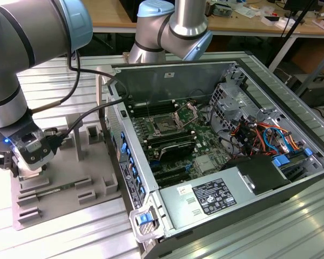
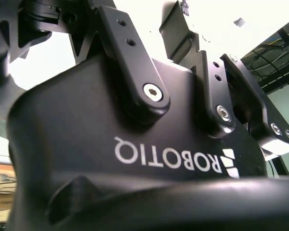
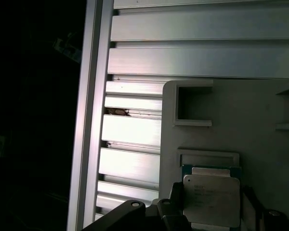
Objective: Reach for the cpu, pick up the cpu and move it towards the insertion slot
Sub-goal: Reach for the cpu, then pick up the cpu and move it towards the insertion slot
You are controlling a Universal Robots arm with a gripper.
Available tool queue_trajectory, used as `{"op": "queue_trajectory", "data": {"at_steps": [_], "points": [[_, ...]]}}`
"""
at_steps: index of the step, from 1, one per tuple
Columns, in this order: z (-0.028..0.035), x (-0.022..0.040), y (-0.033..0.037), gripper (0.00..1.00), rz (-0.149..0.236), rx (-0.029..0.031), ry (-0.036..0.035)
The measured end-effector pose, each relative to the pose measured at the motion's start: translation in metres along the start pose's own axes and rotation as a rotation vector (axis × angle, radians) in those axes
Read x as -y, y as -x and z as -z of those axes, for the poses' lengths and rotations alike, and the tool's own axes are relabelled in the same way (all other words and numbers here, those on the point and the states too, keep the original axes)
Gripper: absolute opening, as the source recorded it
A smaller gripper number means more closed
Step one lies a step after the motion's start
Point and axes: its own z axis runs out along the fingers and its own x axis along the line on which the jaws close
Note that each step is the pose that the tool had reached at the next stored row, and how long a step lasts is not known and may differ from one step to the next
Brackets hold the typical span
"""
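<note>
The cpu (image 3: pixel 211 198), a flat square chip with a pale silvery top and a green rim, lies on the grey fixture plate (image 3: pixel 241 110) beside a raised square frame. My gripper (image 3: pixel 212 214) is down over it, and its black fingers (image 3: pixel 176 206) press against two opposite sides of the chip. In the exterior view the gripper (image 1: pixel 28 168) sits low on the fixture plate (image 1: pixel 70 172) at the exterior view's left. The insertion slot (image 1: pixel 165 125), a dark square socket with its shiny metal frame flipped up, is on the motherboard inside the open computer case.
The open computer case (image 1: pixel 151 178) stands to the right of the fixture, its near wall between the gripper and the motherboard. Several grey blocks (image 1: pixel 92 141) rise from the fixture plate. Ribbed aluminium table slats (image 3: pixel 135 130) border the plate. A power supply (image 1: pixel 210 197) fills the case's front.
</note>
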Motion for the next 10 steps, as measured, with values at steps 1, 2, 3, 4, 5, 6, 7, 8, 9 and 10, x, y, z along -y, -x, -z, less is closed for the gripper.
{"op": "queue_trajectory", "data": {"at_steps": [1,2,3,4,5,6,7,8,9,10], "points": [[0.0002,0.0,0.0,0.55,0.0,0.0001,0.0],[0.0005,0.0,0.0,0.55,0.0,0.0,-0.0001],[0.0008,0.0,0.0,0.55,0.0,-0.0001,-0.0001],[0.001,0.0,0.0,0.55,0.0,0.0,0.0],[0.0012,0.0,0.0,0.55,0.0,0.0,0.0],[0.0014,0.0,0.0,0.55,0.0,-0.0001,0.0],[0.0015,0.0,0.0,0.55,0.0,0.0,0.0],[0.0018,0.0,0.0,0.55,0.0,0.0,0.0],[0.002,-0.0001,0.0,0.55,0.0,-0.0001,0.0],[0.0021,0.0,0.0,0.55,0.0,0.0,0.0]]}}
